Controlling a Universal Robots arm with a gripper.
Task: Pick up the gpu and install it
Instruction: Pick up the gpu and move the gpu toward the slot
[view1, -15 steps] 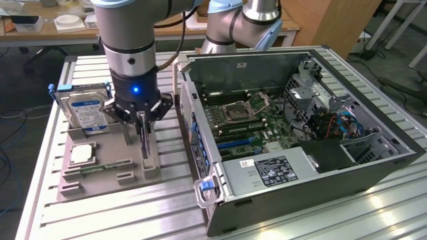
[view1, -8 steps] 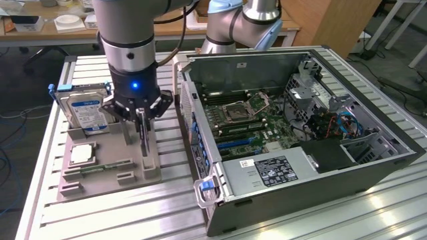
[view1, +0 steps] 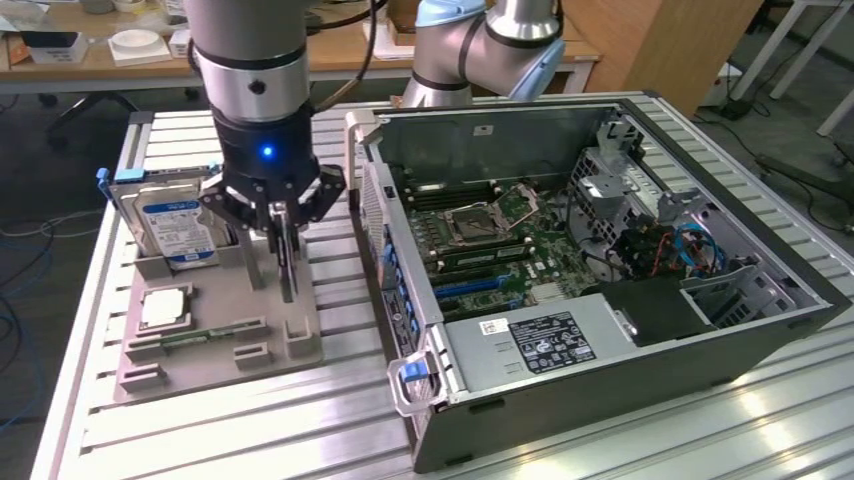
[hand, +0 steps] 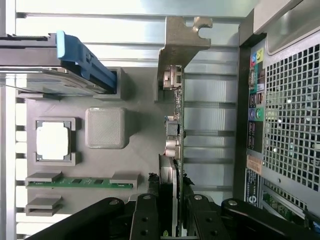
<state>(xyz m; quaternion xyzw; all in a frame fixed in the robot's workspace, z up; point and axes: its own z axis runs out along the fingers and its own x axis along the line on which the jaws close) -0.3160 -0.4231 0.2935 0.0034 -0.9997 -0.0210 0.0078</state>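
One part of the task is judged to be done: the gpu (hand: 179, 115), a thin flat black card with a pale metal end bracket, is gripped edge-on by the black gripper (hand: 170, 192), whose jaws are closed on its upper edge. It is held upright over the grey moulded tray (hand: 142, 155), near the silver hard drive with blue label (view1: 178, 225); whether it is lifted free cannot be told. Installation is not yet done: the card is well apart from the green motherboard (view1: 501, 250) inside the open black computer case (view1: 747, 335) beyond.

bg: wood desk (view1: 94, 72) | wood cabinet (view1: 667, 45) | grey floor (view1: 787, 150) w/ cables
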